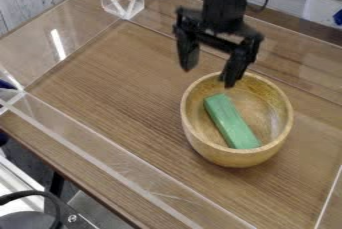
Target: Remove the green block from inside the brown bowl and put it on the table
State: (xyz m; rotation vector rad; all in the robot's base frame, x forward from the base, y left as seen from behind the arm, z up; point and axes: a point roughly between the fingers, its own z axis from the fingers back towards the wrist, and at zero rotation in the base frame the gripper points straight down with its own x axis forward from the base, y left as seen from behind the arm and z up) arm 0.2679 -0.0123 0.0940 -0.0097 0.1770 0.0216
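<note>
The green block [230, 121] lies flat inside the brown bowl [274, 143], slanting from upper left to lower right across the bowl's floor. The bowl stands on the table [107, 93] at the right side. My gripper [214, 67] hangs just above the bowl's far-left rim, pointing down, open with its dark fingers [189, 55] spread wide. Nothing is between the fingers. The gripper is above and slightly behind the block, not touching it.
Low clear acrylic walls [80, 138] edge the table on the left and front. A clear corner bracket [123, 3] stands at the back left. The wood surface stretches left of the bowl. Dark equipment [40, 213] sits below the front edge.
</note>
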